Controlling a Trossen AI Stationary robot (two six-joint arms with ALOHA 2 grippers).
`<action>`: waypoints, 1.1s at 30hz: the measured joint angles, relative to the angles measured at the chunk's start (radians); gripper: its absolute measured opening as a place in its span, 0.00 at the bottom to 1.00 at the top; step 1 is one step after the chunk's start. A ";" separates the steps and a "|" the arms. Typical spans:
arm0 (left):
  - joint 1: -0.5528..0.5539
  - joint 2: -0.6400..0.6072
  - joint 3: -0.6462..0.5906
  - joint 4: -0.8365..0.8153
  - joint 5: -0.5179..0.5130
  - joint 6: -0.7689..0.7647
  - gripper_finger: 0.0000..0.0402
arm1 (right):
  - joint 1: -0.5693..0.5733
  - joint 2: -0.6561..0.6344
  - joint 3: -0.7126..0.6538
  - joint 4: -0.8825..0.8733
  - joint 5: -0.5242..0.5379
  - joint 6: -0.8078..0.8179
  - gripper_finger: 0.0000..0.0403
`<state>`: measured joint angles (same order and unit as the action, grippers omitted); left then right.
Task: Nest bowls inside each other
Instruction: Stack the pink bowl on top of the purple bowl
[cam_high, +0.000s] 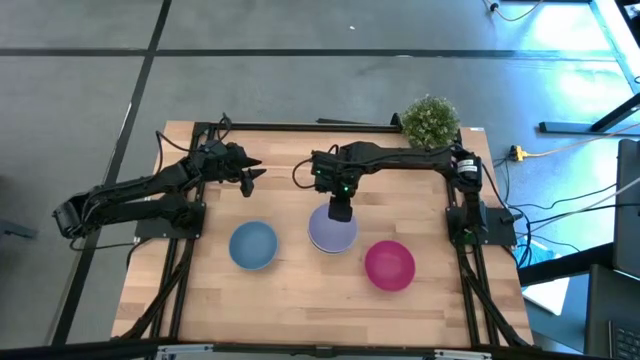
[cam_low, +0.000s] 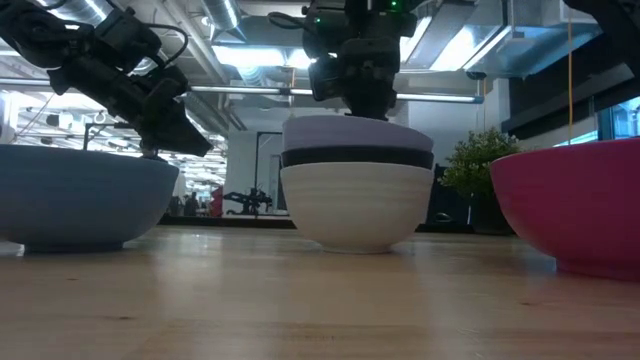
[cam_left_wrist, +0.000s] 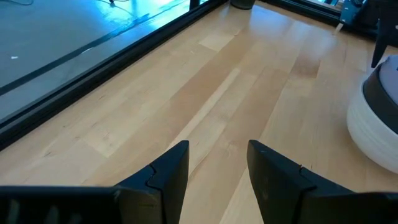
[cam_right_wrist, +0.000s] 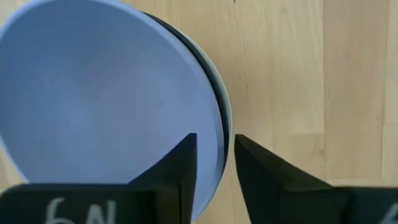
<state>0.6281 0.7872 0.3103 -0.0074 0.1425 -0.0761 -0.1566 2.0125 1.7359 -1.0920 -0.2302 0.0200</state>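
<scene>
High view: your right gripper (cam_high: 341, 212) straddles the far rim of the lavender bowl (cam_high: 331, 232), fingers narrow, mid-table, nested in black (cam_low: 357, 157) and white (cam_low: 355, 205). Blue bowl (cam_high: 253, 245) and magenta bowl (cam_high: 389, 265) remain. Next: release, lift. Left gripper (cam_high: 254, 174) waits, slightly parted.

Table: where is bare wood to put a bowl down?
Free: the wide front strip of the wooden table before the round blue plastic bowl and magenta bowl. Crowded: the lavender-black-white stack, right gripper straddling its rim.
</scene>
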 joint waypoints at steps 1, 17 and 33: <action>0.000 0.000 0.000 0.000 0.000 0.000 0.39 | 0.000 0.000 0.000 0.000 0.000 -0.001 0.29; 0.000 0.000 0.000 0.000 0.000 0.000 0.39 | -0.002 -0.098 0.002 -0.099 0.095 0.003 0.35; 0.000 0.000 0.000 0.000 0.000 0.002 0.39 | 0.072 -0.494 -0.318 -0.008 0.176 0.144 0.35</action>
<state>0.6279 0.7872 0.3103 -0.0078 0.1425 -0.0742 -0.0845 1.5181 1.4183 -1.1001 -0.0545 0.1639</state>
